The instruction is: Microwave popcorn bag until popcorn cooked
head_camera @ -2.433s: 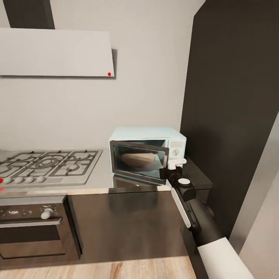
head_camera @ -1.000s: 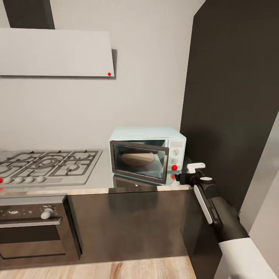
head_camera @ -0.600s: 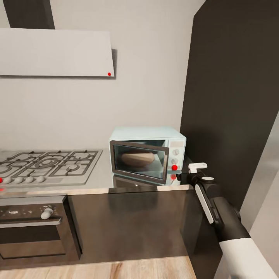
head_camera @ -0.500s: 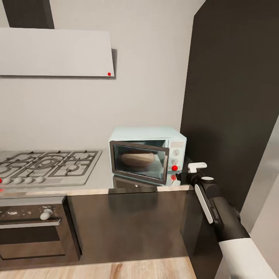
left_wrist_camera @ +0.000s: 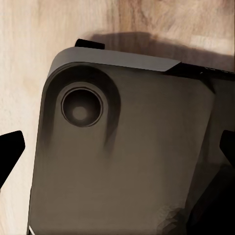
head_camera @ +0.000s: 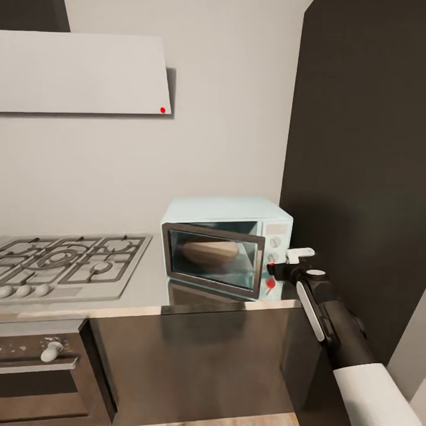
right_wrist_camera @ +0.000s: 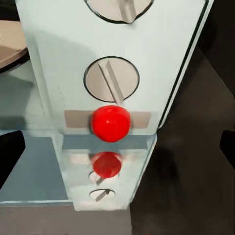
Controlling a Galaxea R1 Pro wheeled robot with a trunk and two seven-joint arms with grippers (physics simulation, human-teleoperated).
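Observation:
The pale mint-blue microwave point(head_camera: 228, 207) stands on the grey countertop point(head_camera: 142, 287), against the tall dark cabinet. Its dark glass door point(head_camera: 213, 260) looks slightly ajar on the panel side. Behind the glass lies the tan popcorn bag point(head_camera: 210, 251). My right gripper point(head_camera: 284, 264) hovers open just in front of the side panel. In the right wrist view a round red button point(right_wrist_camera: 110, 122) sits below a white knob point(right_wrist_camera: 111, 78), centred between the spread fingers of the right gripper point(right_wrist_camera: 117, 149). My left gripper point(left_wrist_camera: 117, 147) is open over the robot's dark base point(left_wrist_camera: 127, 156).
A grey gas hob point(head_camera: 65, 263) with dark grey grates lies left of the microwave. Below it is the dark built-in oven point(head_camera: 41, 378). A white slanted hood point(head_camera: 83, 71) hangs above. The tall dark cabinet point(head_camera: 361, 148) walls off the right side. Light wood floor point(left_wrist_camera: 29, 49) shows under the base.
My right gripper went from the door's free edge rightward to the side panel and now faces the red button. The head view has shifted, so the microwave looks nearer.

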